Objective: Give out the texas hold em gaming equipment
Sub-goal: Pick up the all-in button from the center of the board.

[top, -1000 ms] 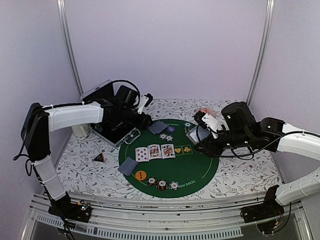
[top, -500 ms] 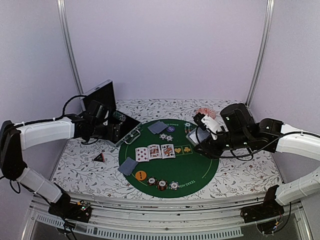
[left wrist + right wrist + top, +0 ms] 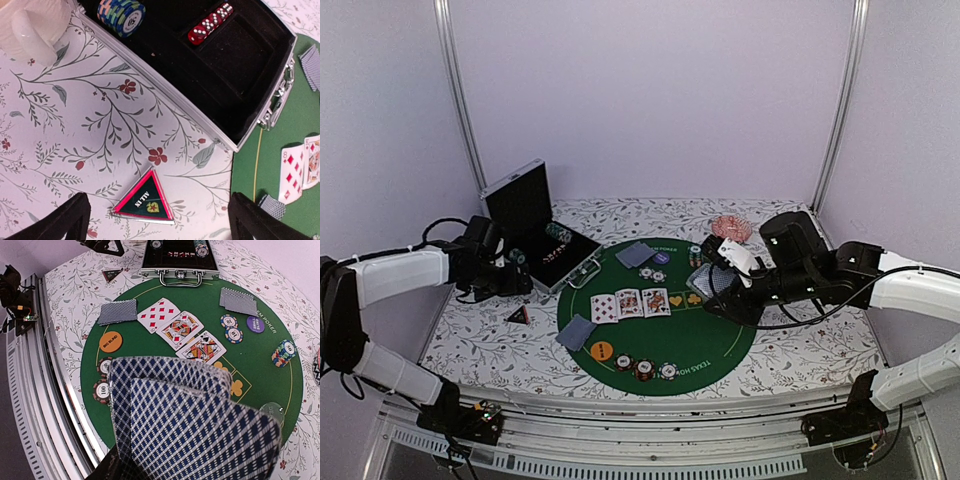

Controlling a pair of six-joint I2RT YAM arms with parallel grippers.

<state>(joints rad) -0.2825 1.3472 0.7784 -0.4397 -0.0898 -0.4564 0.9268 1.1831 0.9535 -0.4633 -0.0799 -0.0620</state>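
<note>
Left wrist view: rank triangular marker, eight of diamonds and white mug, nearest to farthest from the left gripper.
1. triangular marker, framed by the left gripper
2. eight of diamonds, at the right edge
3. white mug, top-left corner

Green mat (image 3: 720,335) on white floral cloth (image 3: 470,340). Blue-and-white lattice-backed cards (image 3: 190,430); red dice (image 3: 211,22) in black case (image 3: 240,70). Dark triangle (image 3: 145,200), red-edged.

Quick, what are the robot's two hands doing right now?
Left hand: open, holding nothing, over the triangular marker.
Right hand: closed on a fan of blue-backed playing cards.
</note>
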